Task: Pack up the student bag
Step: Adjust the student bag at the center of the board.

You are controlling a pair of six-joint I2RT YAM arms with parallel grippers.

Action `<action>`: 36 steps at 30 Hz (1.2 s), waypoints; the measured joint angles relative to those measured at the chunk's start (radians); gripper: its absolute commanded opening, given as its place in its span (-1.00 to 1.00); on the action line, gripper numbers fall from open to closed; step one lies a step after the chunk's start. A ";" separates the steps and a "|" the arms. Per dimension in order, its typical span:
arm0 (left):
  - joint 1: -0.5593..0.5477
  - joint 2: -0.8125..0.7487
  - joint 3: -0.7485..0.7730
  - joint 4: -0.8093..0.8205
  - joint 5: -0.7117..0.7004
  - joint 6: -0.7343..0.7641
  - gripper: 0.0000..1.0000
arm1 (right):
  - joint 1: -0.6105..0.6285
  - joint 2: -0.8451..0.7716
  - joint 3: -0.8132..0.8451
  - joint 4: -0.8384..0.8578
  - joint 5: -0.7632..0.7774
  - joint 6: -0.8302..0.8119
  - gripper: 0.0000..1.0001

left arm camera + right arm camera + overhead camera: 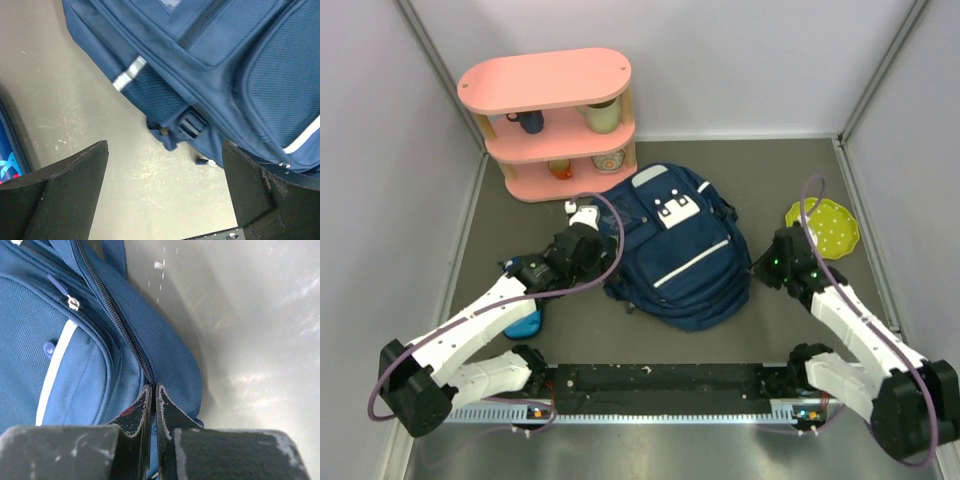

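The large navy blue fabric backpack (680, 250) lies front-up in the middle of the grey table (580, 330). It looks soft, floppy and likely light, so the side zipper (120, 325) seam suits a pinch. The right end effector (152, 387) is clenched there, seemingly gripping it. The left end effector (165, 145) gapes beside the mesh side pocket (155, 92). A pink oval wooden shelf (555, 120) crowds the back and a spotted yellow-green plate (823, 225) the right, with open room nearer the arms.

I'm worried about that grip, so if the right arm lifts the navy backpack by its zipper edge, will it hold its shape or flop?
Probably flops: the backpack is soft fabric lying slumped, so it should sag below the right gripper. The thin pinch at the zipper seam may slip under the bag's weight.
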 measured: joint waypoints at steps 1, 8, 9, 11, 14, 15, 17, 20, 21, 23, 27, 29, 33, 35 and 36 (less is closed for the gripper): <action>0.001 0.000 -0.005 0.006 0.006 -0.001 0.98 | -0.035 0.025 0.024 -0.003 -0.008 -0.031 -0.99; 0.003 -0.001 -0.083 0.092 0.068 -0.043 0.98 | -0.113 0.357 0.322 -0.034 -0.063 -0.256 -0.14; 0.003 -0.001 -0.099 0.103 0.076 -0.053 0.98 | -0.113 0.377 0.349 -0.034 -0.068 -0.272 0.38; 0.003 0.000 -0.131 0.128 0.092 -0.076 0.98 | -0.113 0.366 0.364 -0.038 -0.078 -0.287 0.55; 0.003 0.000 -0.187 0.192 0.099 -0.112 0.98 | -0.113 0.218 0.317 -0.066 -0.098 -0.314 0.63; 0.003 0.000 -0.213 0.222 0.102 -0.130 0.97 | -0.111 0.154 0.297 -0.073 -0.103 -0.314 0.63; 0.003 0.011 -0.259 0.279 0.109 -0.161 0.96 | -0.096 -0.017 0.248 -0.095 -0.116 -0.312 0.63; 0.003 0.044 -0.312 0.373 0.121 -0.208 0.94 | -0.014 -0.200 0.188 -0.095 -0.132 -0.285 0.63; 0.003 0.059 -0.328 0.409 0.126 -0.223 0.94 | 0.035 -0.244 0.162 -0.093 -0.130 -0.267 0.63; 0.003 0.086 -0.353 0.484 0.142 -0.252 0.94 | 0.142 -0.296 0.108 -0.093 -0.117 -0.229 0.63; 0.003 0.125 -0.388 0.610 0.150 -0.289 0.93 | 0.377 -0.336 0.000 -0.106 -0.043 -0.149 0.66; 0.003 0.140 -0.406 0.669 0.150 -0.302 0.90 | 0.463 -0.334 -0.025 -0.115 0.011 -0.117 0.70; 0.003 0.143 -0.468 0.782 0.136 -0.340 0.80 | 0.690 -0.304 -0.028 -0.114 0.164 -0.060 0.98; 0.003 0.143 -0.502 0.833 0.120 -0.354 0.64 | 0.799 -0.277 -0.023 -0.116 0.251 -0.032 0.98; 0.003 0.143 -0.523 0.866 0.111 -0.361 0.54 | 0.862 -0.242 -0.010 -0.123 0.309 -0.008 0.98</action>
